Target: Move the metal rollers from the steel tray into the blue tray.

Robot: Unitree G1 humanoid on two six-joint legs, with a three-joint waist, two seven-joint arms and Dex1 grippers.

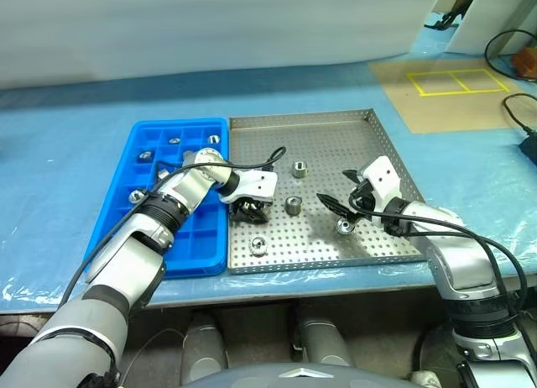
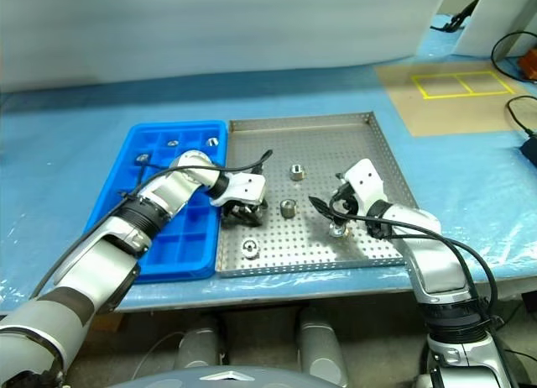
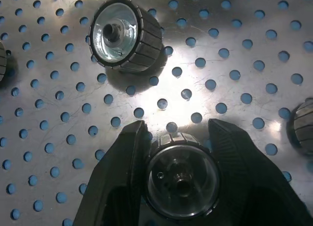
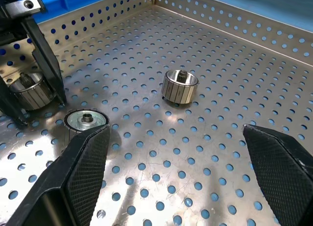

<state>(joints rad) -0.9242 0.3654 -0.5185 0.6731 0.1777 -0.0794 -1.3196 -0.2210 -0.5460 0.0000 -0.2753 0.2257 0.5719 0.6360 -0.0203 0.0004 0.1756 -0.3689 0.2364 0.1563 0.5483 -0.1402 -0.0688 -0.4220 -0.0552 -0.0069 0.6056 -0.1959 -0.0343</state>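
The steel tray (image 1: 319, 119) holds several metal rollers. My left gripper (image 1: 249, 208) reaches down into the tray's left part and is shut on one roller (image 3: 182, 179), which sits between its fingers (image 3: 127, 157) on the perforated floor. Loose rollers lie at the tray's middle (image 1: 293, 206), further back (image 1: 299, 169) and near the front rim (image 1: 258, 245). My right gripper (image 1: 346, 199) hovers open over the tray's right part, above a roller (image 1: 344, 227). The blue tray (image 1: 201, 237), left of the steel one, has rollers (image 1: 173, 140) in several far compartments.
Both trays sit on a blue sheet over the table, with the front edge close below them. A brown board with yellow tape squares (image 1: 457, 81) lies at the back right. Black cables (image 1: 520, 111) run along the right side.
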